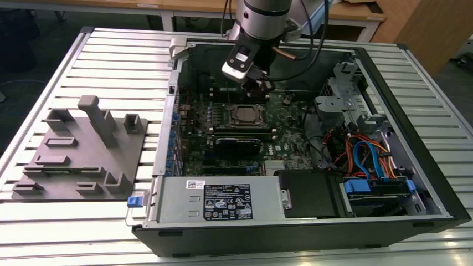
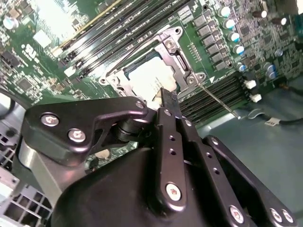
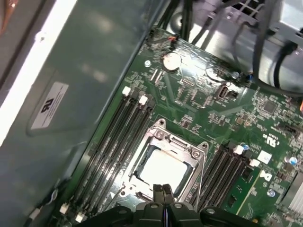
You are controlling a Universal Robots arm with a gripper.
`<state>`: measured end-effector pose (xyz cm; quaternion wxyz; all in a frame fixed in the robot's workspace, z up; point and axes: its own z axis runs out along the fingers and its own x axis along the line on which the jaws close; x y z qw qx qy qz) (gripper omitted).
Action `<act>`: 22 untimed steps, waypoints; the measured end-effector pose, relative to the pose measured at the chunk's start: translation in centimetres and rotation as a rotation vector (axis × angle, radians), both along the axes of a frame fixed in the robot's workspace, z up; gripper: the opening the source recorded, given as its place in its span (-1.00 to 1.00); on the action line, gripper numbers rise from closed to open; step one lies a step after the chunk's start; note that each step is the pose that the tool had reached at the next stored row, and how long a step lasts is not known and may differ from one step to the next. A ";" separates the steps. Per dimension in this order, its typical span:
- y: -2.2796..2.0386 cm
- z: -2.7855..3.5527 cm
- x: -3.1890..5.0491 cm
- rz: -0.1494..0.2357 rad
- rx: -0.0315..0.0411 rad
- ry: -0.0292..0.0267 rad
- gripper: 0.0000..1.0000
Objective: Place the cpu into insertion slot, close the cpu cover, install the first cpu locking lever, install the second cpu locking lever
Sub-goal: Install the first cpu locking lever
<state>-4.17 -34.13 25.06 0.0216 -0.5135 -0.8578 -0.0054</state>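
Slatted metal table (image 1: 88,61) carries an open computer case (image 1: 296,233) lying on its side across the middle and the exterior view's right; a grey fixture plate (image 1: 74,155) with upright posts sits on the slats at the exterior view's left, just beside the case.

Inside the case the green motherboard (image 1: 284,138) faces up; the arm (image 1: 262,16) comes down from the upper middle of the frame, and its gripper (image 1: 260,92) hangs just above the insertion slot (image 1: 232,114), slightly toward the frame's top from it.

In both wrist views the gripper (image 3: 164,188) (image 2: 168,94) has its two black fingers (image 3: 158,190) pressed together at the tips, with nothing between them; they point at the near edge of the socket, and whether they touch it I cannot tell.

The cpu (image 3: 163,170) sits in the slot, pale face up; the cpu cover (image 3: 170,142) lies flat over it, its silver frame around the chip; long black memory slots (image 3: 113,142) flank the socket on both sides.

In the second wrist view a thin silver lever (image 2: 215,97) runs out from the socket's corner over the memory slots; whether it is latched I cannot tell.
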 end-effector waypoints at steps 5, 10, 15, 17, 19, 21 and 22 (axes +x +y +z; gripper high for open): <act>0.00 0.00 0.00 0.060 -0.0001 0.0000 -0.79; 0.00 0.00 0.01 0.098 0.0005 -0.0040 -0.79; 0.00 0.00 -0.03 0.122 0.0004 -0.0107 -0.79; 0.00 0.01 -0.04 0.139 0.0021 -0.0115 -0.79; 0.00 0.01 -0.04 0.159 0.0043 -0.0123 -0.79; 0.00 0.00 -0.04 0.177 0.0056 -0.0132 -0.79; 0.00 0.00 -0.04 0.186 0.0059 -0.0136 -0.79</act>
